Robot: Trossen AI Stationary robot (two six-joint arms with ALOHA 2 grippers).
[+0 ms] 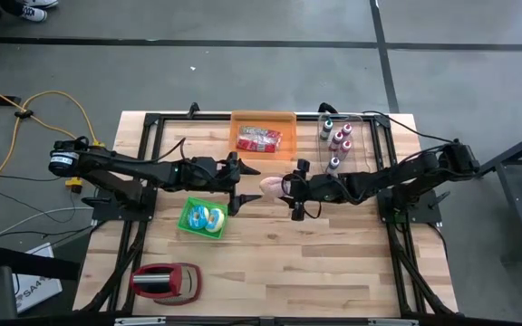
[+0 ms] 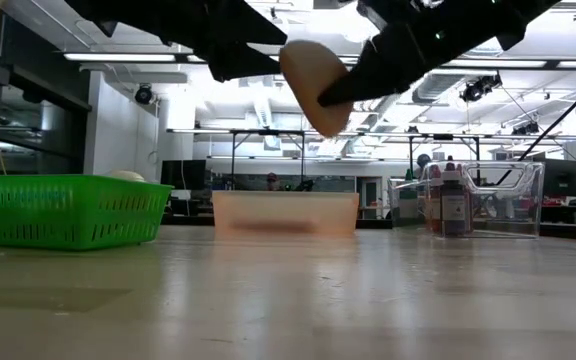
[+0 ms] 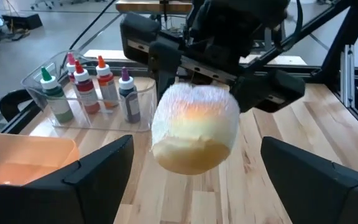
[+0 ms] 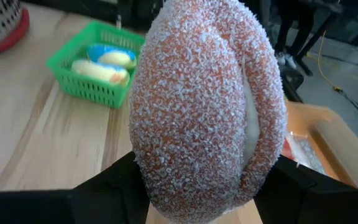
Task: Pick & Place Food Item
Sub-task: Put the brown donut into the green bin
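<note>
Pastry mid-table, aloft, pinched by right gripper; left gripper wide open, empty beside it. Handover step; next needs carrying to a bin.

partly readable text on the white floor box, labels on the bottles

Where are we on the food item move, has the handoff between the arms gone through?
Done: the pastry is lifted off the table, held mid-air between the arms. In hand: the right hand grips it, while the left hand stands open on either side of it without pinching. Left: placing it; it is not in the green basket or the orange bin.
</note>
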